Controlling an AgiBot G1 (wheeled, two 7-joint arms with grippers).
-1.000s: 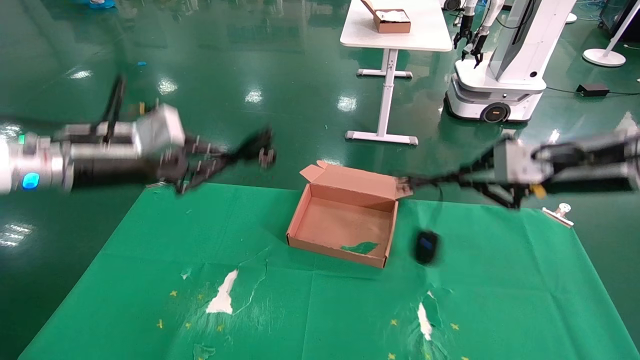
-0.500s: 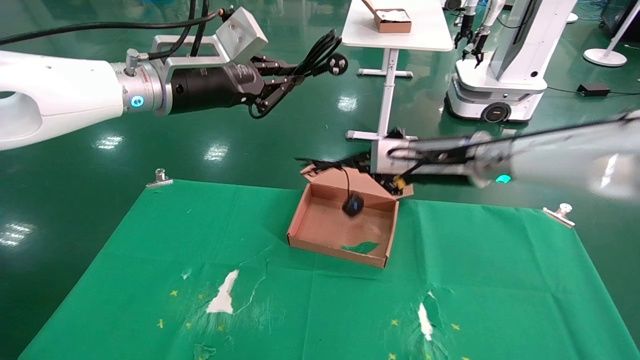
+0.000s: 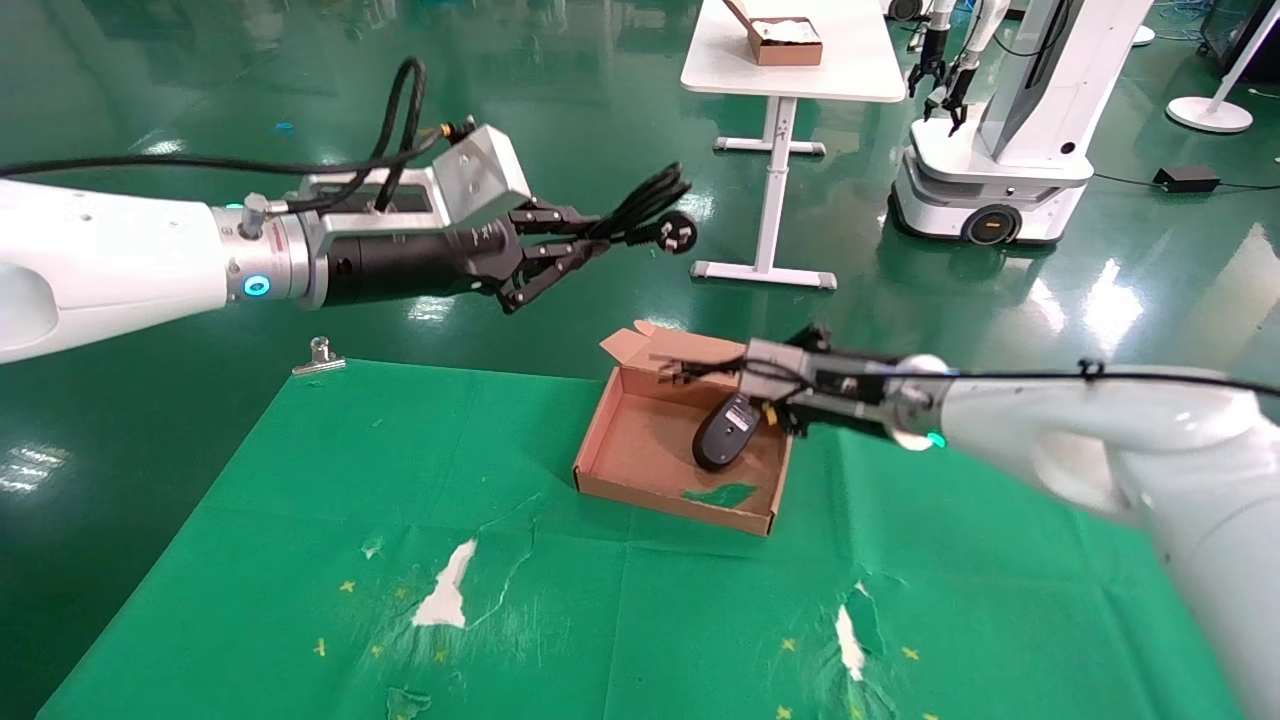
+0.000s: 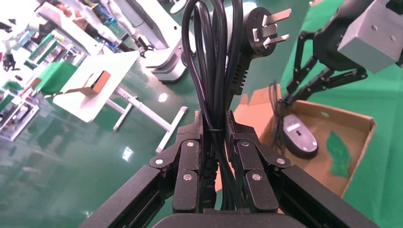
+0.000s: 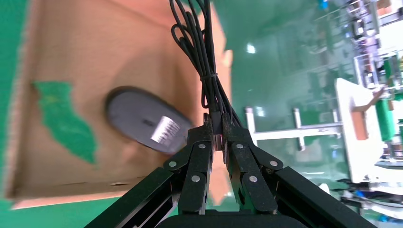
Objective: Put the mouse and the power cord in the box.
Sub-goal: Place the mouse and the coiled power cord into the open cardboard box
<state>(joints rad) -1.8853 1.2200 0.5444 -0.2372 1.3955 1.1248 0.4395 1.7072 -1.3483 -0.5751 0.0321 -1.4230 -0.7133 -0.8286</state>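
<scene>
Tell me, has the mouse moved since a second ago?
Yes. The mouse was over the green cloth to the right of the box; it is now inside the box, its cable bundle gripped by the right gripper.

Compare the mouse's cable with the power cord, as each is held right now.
The power cord is thick, with a pronged plug; the mouse's cable is thin. The left pincer holds the power cord high and left of the box, off the cloth; the right pincer holds the mouse's cable over the box, the mouse inside it, underside up. Both are black, bundled and clamped in shut pincers.
</scene>
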